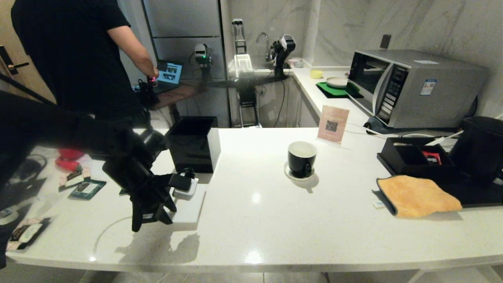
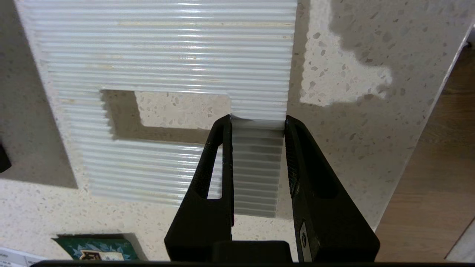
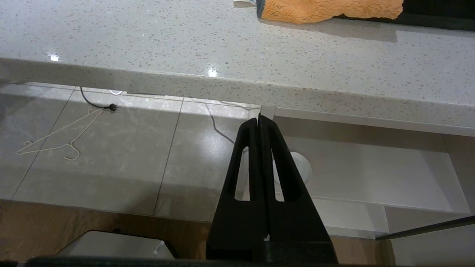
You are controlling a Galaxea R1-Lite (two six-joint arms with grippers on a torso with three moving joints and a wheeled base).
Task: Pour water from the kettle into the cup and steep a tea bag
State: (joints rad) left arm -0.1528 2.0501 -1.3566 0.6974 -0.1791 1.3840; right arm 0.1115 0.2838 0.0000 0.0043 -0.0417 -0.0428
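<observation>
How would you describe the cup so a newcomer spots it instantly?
Start at the microwave on the right, then drop to the white counter. Near its middle stands the cup, glossy black, white inside, on a white saucer; the kettle is far bigger.

left gripper (image 2: 258,124): matte black, tapered fingers with slot cut-outs, ribbed inner pads | right gripper (image 3: 259,120): same black slotted fingers | left arm (image 1: 78,137): black, bulky casing
</observation>
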